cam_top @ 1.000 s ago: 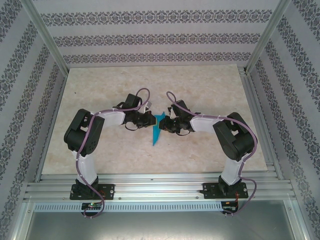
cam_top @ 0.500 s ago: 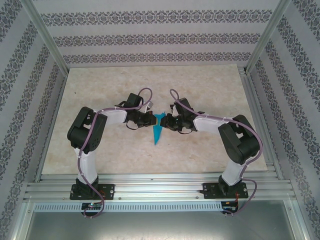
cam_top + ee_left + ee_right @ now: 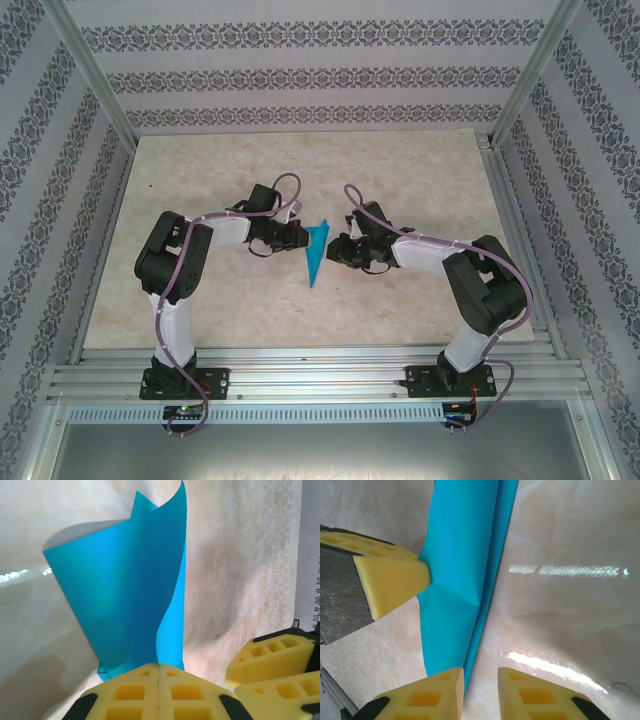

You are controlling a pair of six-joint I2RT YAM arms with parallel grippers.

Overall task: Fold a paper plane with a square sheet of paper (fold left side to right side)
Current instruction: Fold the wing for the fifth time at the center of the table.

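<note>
Paper plane (image 3: 316,256), partly folded, is found at the centre of the marble-patterned table (image 3: 400,170), pinched at one edge by the clenched left gripper (image 3: 158,672), with the right gripper (image 3: 481,677) just beside it, jaws parted.

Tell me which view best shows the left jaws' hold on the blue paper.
Left wrist: close up, the left gripper has its jaws shut on the blue paper. Right wrist shows one yellow fingertip pressing the sheet sideways; top external shows a small, distant blue sliver.
</note>
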